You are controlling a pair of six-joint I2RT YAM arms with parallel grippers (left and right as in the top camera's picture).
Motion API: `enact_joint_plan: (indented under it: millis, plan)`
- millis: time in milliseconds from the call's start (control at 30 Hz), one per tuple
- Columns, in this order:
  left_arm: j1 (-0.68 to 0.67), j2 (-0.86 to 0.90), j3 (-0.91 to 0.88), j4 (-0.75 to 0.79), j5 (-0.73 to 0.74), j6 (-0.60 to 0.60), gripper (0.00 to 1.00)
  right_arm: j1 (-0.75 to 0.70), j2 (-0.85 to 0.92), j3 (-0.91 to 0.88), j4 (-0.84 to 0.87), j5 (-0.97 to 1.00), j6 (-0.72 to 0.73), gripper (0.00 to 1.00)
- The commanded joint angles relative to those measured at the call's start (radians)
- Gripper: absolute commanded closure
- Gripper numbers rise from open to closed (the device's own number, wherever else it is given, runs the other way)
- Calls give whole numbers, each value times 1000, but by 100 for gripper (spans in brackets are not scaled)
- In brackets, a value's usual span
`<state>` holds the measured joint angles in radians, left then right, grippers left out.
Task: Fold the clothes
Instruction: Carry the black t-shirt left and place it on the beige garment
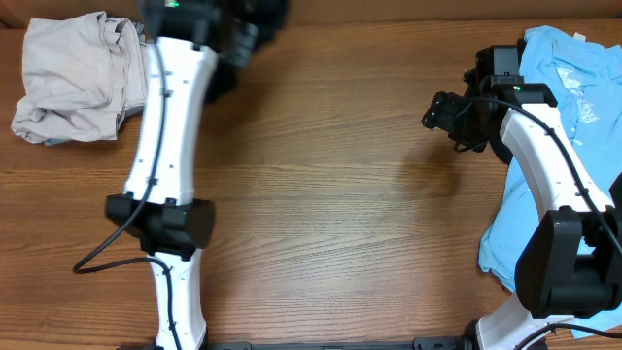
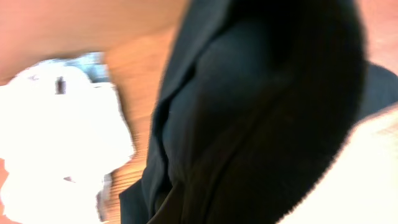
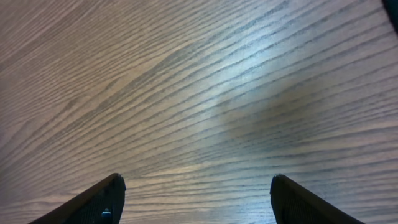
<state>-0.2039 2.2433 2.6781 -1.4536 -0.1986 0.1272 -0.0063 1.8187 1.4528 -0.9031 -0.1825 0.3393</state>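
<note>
We are at the putting-away step: our left gripper (image 1: pixel 209 24) is clenched on the black shirt (image 2: pixel 261 112) at the far edge of the table (image 1: pixel 321 194), while our right gripper (image 3: pixel 196 180) hangs open above the wood. Next we need the shirt dropped on the pile at the far left.

- The left arm (image 1: pixel 167 117) stretches from the near edge toward the far left corner, with its black elbow joint low and its white forearm extended.
- The left hand (image 1: pixel 241 37) is blurred at the far edge and clamped on black cloth (image 2: pixel 261 112).
- The right arm (image 1: pixel 544 160) is folded at the right side, forearm pointing left.
- The right hand (image 3: pixel 197 180) has its fingers spread wide.
</note>
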Motion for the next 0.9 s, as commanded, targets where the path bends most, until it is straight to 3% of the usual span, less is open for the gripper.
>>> enact_joint_plan:
  millis: [0,200,500,867]
  plan:
    - [103,-11,83,0,-145,8,96,-2,-19,20,-7,5,-4,21]
    - [249,-7,85,78,-258,9,96,-2,-19,20,-23,5,-4,21]
    - [481,21,26,364,-144,90,96,-2,-19,20,-50,5,-4,22]
    - [569,208,22,495,-146,91,96,0,-19,20,-53,5,-3,22]
